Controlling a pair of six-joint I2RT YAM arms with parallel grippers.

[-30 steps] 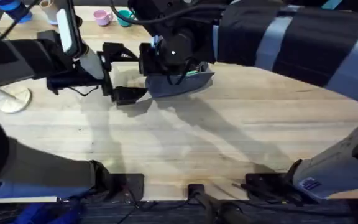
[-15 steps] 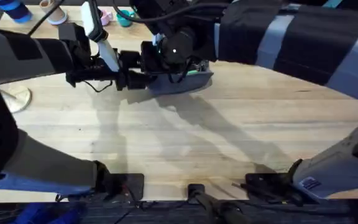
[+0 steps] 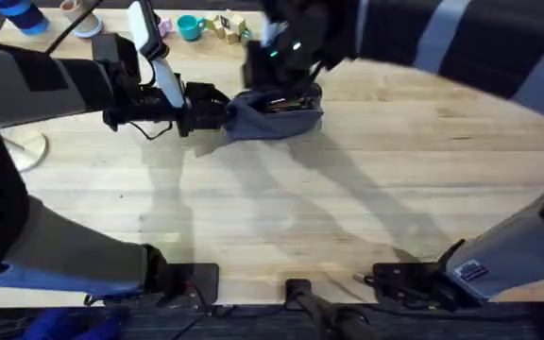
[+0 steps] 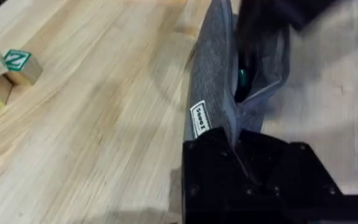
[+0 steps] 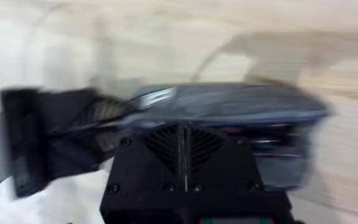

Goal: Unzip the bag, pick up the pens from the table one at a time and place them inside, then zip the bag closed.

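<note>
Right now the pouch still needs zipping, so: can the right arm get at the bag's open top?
Probably yes. The right gripper hovers just above the bag, whose open top faces up; the left gripper pinches only its end.

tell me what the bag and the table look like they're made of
The bag looks like woven grey-blue fabric, matte: its heathered weave, soft folds and a small sewn side label suggest cloth. The table looks like light wood in glued plank strips, with visible grain and a smooth, faintly glossy finish, possibly sealed.
</note>
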